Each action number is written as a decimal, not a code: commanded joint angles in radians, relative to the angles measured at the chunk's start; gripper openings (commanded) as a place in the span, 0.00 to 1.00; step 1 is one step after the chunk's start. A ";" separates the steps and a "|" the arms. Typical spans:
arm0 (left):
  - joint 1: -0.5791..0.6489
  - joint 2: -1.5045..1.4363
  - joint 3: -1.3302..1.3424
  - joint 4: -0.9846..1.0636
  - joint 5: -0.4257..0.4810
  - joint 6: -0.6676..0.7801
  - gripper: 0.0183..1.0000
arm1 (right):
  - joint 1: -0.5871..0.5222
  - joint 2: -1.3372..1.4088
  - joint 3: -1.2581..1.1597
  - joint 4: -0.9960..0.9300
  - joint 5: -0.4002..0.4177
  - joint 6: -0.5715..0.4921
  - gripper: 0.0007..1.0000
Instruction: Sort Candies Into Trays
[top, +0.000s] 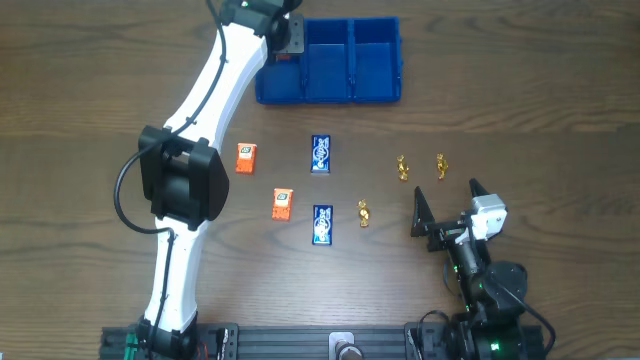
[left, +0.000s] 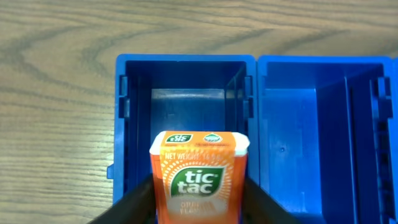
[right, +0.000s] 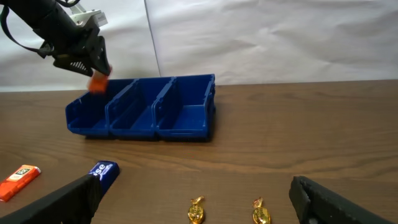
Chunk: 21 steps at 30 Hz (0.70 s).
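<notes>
Orange candy box (left: 199, 177) sits clamped in the left gripper (right: 84, 55), hanging over the leftmost compartment of the blue tray (top: 330, 98). Right gripper (top: 445, 190) rests well apart from that tray, spread wide, holding nothing, gold candies (top: 402, 168) lying between them

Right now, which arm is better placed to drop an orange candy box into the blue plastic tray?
Left. The left gripper holds the orange candy box above the end compartment of the blue plastic tray. The right gripper is open and empty, far from the tray, near the gold-wrapped candies.
</notes>
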 joint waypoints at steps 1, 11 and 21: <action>0.009 -0.014 0.026 -0.001 -0.003 -0.004 0.72 | 0.002 -0.007 -0.003 -0.005 0.005 0.004 1.00; -0.040 -0.376 -0.323 0.155 -0.055 0.006 1.00 | 0.002 -0.007 -0.003 -0.005 0.005 0.004 1.00; -0.044 -0.830 -1.046 0.298 -0.056 -0.037 1.00 | 0.002 -0.007 -0.003 -0.005 0.005 0.004 1.00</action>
